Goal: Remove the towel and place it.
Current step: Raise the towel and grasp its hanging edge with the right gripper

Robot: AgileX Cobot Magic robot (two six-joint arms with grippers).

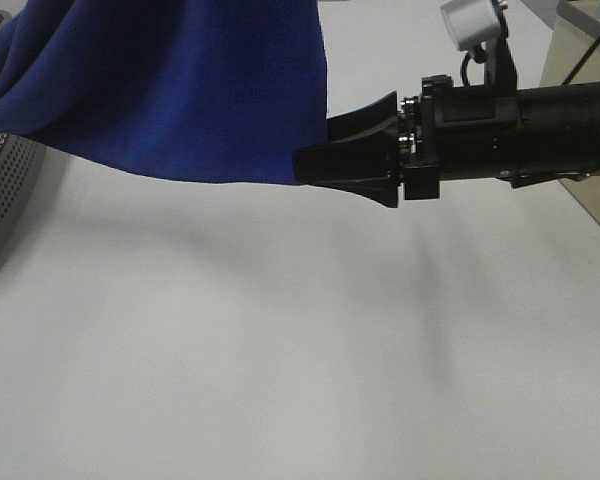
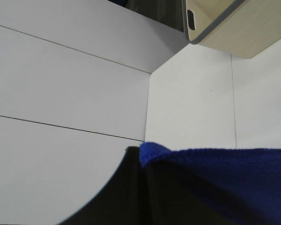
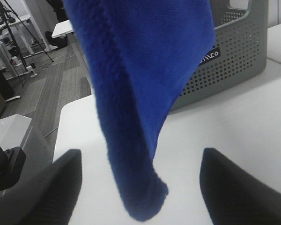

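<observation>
"Where's the towel (image 1: 180, 80)?"

"Hanging from the left pincer. Its lower fold dangles between the fingers of the right pincer (image 3: 140, 154), which gapes wide and grips nothing. Cloth covers the left pincer (image 2: 136, 161), but it's clenched."

"So what makes a good grab?"

"I'd reach deeper before closing, to bite thick plush rather than the hem."

"Room?"

"Bare table below the pincer. The grey basket (image 1: 5, 190) sits beyond its tips and the wooden box (image 1: 580, 50) behind its wrist. Swing clear of both."

LOG | I read white letters "mco" on a black label (image 3: 210, 56) on the grey basket (image 3: 239, 51) | start hidden behind towel (image 3: 145, 70) | high-view basket lettering unreadable
</observation>
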